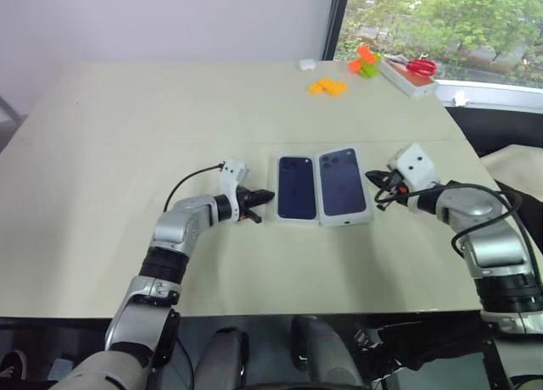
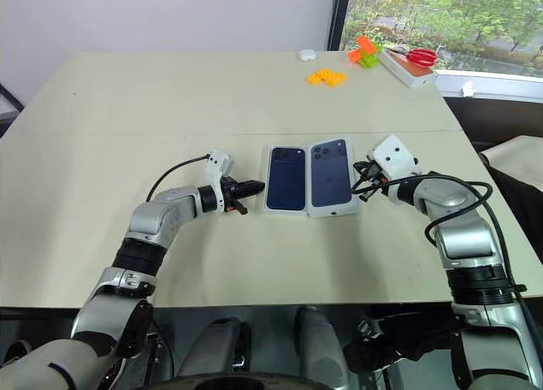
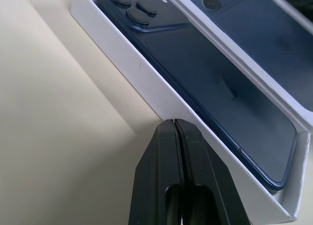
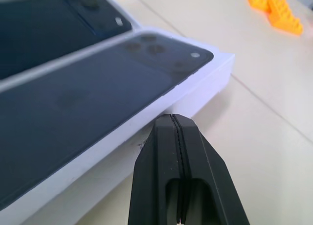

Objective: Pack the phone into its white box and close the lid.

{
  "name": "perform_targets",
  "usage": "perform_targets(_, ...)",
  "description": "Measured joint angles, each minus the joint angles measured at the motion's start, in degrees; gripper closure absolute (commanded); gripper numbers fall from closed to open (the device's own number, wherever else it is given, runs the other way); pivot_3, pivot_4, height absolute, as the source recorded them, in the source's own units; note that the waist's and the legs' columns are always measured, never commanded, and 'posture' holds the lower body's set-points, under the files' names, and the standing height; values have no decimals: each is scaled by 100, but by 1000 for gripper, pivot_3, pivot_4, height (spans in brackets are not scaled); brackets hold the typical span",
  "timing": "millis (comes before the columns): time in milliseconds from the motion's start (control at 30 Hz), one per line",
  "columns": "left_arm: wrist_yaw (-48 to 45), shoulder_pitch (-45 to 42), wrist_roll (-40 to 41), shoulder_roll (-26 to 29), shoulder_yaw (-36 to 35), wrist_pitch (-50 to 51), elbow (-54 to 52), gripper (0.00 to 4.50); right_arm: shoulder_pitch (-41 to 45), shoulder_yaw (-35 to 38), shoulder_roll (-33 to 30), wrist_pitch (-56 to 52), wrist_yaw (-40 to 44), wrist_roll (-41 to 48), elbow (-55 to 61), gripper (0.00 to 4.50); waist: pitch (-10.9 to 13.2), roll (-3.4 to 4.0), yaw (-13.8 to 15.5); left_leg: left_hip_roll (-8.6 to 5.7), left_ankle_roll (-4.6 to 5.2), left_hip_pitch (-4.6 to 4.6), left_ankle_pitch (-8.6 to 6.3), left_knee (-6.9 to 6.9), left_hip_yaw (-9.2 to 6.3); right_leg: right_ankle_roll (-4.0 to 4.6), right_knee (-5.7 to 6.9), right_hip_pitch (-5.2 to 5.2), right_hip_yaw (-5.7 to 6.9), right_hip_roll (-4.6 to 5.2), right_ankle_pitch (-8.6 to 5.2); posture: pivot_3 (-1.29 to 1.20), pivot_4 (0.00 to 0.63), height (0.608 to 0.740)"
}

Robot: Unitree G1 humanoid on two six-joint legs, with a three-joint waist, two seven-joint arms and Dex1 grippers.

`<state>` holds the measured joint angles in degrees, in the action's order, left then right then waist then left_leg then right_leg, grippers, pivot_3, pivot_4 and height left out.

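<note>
The dark navy phone lies camera side up inside the shallow white box in the middle of the table. Right beside it, on the right, sits the lid, top up, with its printed phone picture and white rim. My left gripper is shut and empty, its tip right at the box's left wall; in the left wrist view the left gripper meets that wall. My right gripper is shut and empty, just off the lid's right side and a little above the table, as the right wrist view shows.
Far back on the table lie orange bricks, an orange and green block, a small white object and a flat box with red scissors. The table's right edge drops off beside my right arm.
</note>
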<state>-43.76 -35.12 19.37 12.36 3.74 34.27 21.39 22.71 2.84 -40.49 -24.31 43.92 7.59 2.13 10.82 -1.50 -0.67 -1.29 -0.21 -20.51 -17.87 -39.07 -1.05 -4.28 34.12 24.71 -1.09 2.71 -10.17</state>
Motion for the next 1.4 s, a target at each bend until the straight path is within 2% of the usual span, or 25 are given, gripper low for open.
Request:
perform_targets(300,23,1,-6,-121,-39,20,-10,4431,353,23,157,-709,198,708,902,4500,0,0,37,-2,0,-7,0,0,-9,-1,-3,0,8,5,-1,0,150,740)
perform_targets(667,53,-62,111,-18,-301,101,-11,4431,368,-141,602,-1035,6,1070,1250,4500,0,1,-4,2,5,-2,-4,1,-9,-2,0,2,9,3,-1,0,150,740)
perform_targets(1033,153,-56,193,-38,-343,144,-50,4431,756,-954,1709,-1131,-714,946,1210,4500,2,3,-5,1,5,-29,-4,0,-8,-2,3,28,9,7,2,0,150,740)
perform_targets(1167,125,53,298,119,-422,295,-374,4431,915,-796,1671,-1085,-760,993,1158,4500,1,4,5,-8,3,-89,-3,-7,-12,0,8,83,11,17,6,0,150,740)
perform_targets(1300,-1,339,523,492,-570,631,-829,4431,913,-245,1067,-1146,-630,1088,1054,4500,2,5,14,-12,6,-93,-7,-1,-17,1,5,84,19,25,7,0,150,740)
perform_targets(1400,-13,362,705,534,-667,821,-1068,4431,666,-66,808,-1155,-498,1140,1040,4500,2,5,24,-12,8,-94,-8,0,-20,1,1,82,23,26,7,0,150,740)
